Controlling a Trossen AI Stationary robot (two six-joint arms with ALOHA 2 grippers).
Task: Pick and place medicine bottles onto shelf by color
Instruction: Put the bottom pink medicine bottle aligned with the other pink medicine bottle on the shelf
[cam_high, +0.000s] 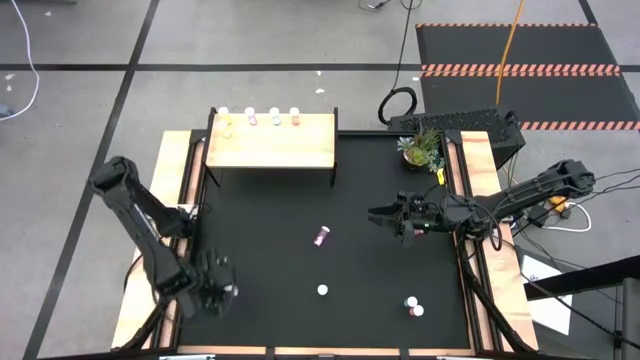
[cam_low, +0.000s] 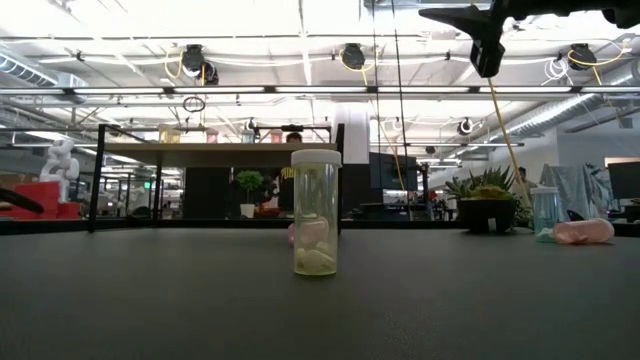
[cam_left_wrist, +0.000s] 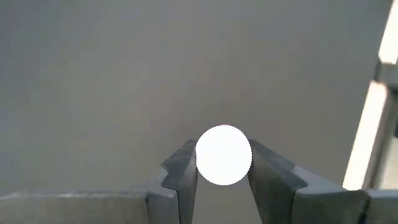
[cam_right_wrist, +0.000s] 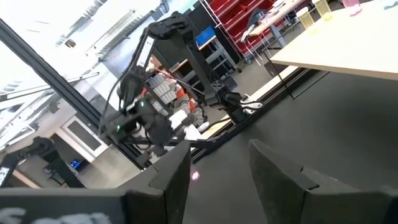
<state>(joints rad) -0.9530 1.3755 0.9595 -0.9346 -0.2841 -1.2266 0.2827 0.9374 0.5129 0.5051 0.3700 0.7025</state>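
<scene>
Four bottles (cam_high: 259, 118) stand in a row along the far edge of the shelf (cam_high: 270, 142), at the back left of the black table (cam_high: 270, 260). A magenta bottle (cam_high: 321, 236) lies on its side near the table's middle. An upright pale bottle (cam_high: 322, 290) stands nearer the front, and two more bottles (cam_high: 412, 305) sit close together at the front right. A potted plant (cam_high: 421, 148) stands at the back right.

The left gripper (cam_high: 222, 287) is low at the front left of the table. In its wrist view, its fingers (cam_left_wrist: 180, 177) are clenched on a white cap (cam_left_wrist: 224, 155) seen from above.

The right gripper (cam_high: 385, 214) hangs over the right-middle of the table, above and well apart from the magenta bottle. Its fingers (cam_right_wrist: 280, 174) are spread, with nothing between them.
</scene>
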